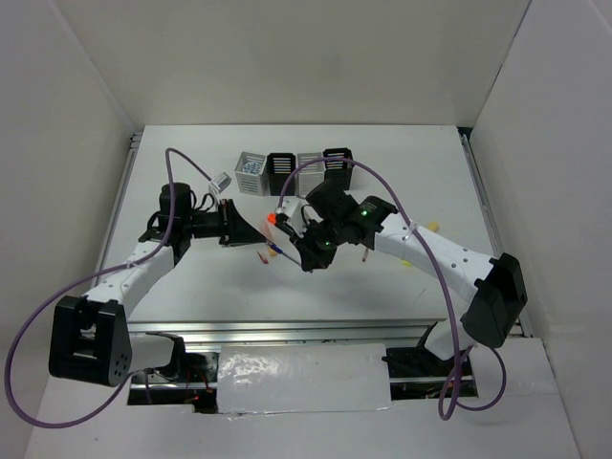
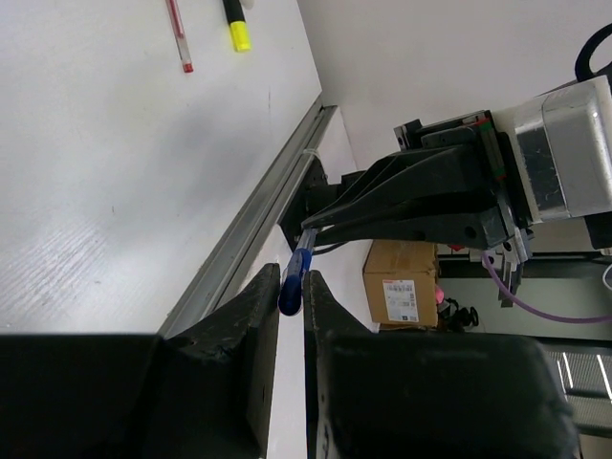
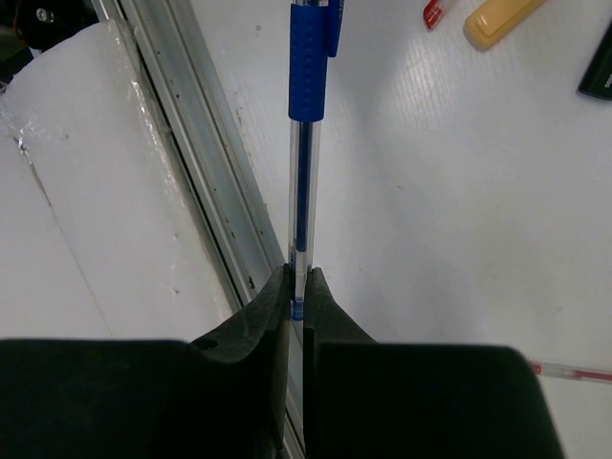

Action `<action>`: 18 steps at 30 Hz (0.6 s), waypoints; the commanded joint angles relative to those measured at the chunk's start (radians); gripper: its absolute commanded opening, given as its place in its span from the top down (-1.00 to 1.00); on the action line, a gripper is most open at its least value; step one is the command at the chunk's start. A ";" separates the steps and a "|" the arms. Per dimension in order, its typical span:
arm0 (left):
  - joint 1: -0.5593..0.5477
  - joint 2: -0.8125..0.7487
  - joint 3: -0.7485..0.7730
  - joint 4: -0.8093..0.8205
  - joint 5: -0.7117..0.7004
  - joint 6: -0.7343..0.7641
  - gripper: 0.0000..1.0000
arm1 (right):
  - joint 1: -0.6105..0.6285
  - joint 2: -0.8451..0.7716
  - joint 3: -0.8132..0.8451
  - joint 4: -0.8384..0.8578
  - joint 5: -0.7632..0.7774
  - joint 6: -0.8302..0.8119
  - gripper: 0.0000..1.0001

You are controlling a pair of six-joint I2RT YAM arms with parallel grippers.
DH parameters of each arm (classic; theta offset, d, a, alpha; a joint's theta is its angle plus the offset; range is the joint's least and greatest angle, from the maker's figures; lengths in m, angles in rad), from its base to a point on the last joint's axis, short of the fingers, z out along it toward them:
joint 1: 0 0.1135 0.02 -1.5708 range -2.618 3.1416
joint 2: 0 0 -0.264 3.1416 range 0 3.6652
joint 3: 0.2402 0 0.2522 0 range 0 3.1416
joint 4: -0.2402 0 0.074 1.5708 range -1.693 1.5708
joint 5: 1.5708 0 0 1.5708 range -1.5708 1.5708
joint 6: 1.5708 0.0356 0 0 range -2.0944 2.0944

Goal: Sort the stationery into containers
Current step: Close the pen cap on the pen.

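Thin blue pen [image 3: 304, 143]: clear barrel, blue grip, pinched at one end by left gripper [image 2: 292, 287], at other by right gripper [image 3: 297, 282]

Thin red pen [image 2: 179, 33], yellow-black highlighter [image 2: 236, 24]: flat on table [image 1: 430, 191], side by side

Peach marker [image 3: 502, 19]: lying flat

Row of four slatted cups [image 1: 292, 172]: grey-black alternating, upright, far side

table [image 1: 430, 182] with cups [image 1: 295, 172], red pen [image 2: 179, 33]

The pen [image 3: 304, 143] hangs over the table [image 1: 430, 191], seemingly before the cups [image 1: 282, 174].
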 commanded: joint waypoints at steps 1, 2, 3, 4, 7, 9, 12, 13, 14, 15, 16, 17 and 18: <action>-0.019 -0.010 -0.019 0.025 0.002 -0.005 1.00 | -0.005 0.015 0.068 0.028 -0.031 0.015 1.00; -0.022 -0.007 -0.023 0.017 0.002 -0.002 1.00 | -0.007 0.021 0.079 0.026 -0.037 0.018 1.00; -0.027 -0.001 -0.025 0.011 0.001 0.008 1.00 | -0.011 0.026 0.083 0.025 -0.042 0.019 1.00; -0.031 -0.001 -0.027 0.010 -0.001 0.010 1.00 | -0.016 0.035 0.088 0.025 -0.053 0.021 1.00; -0.043 0.013 -0.043 0.036 0.008 -0.016 1.00 | -0.031 0.059 0.109 0.022 -0.079 0.030 1.00; -0.043 0.033 -0.071 0.133 0.027 -0.095 1.00 | -0.041 0.075 0.123 0.023 -0.085 0.033 1.00; -0.042 0.076 -0.115 0.316 0.067 -0.245 1.00 | -0.042 0.098 0.139 0.023 -0.096 0.038 1.00; -0.042 0.090 -0.120 0.336 0.080 -0.266 1.00 | -0.045 0.104 0.145 0.025 -0.097 0.042 1.00; -0.037 0.109 -0.119 0.348 0.085 -0.284 1.00 | -0.048 0.105 0.148 0.025 -0.105 0.045 1.00; -0.036 0.123 -0.117 0.353 0.087 -0.292 1.00 | -0.053 0.108 0.151 0.025 -0.110 0.048 1.00; -0.033 0.134 -0.117 0.362 0.091 -0.301 1.00 | -0.061 0.112 0.157 0.022 -0.114 0.048 1.00; -0.022 0.154 -0.120 0.378 0.099 -0.332 1.00 | -0.067 0.115 0.162 0.020 -0.125 0.052 1.00; -0.019 0.162 -0.123 0.419 0.103 -0.350 1.00 | -0.070 0.121 0.168 0.014 -0.131 0.055 1.00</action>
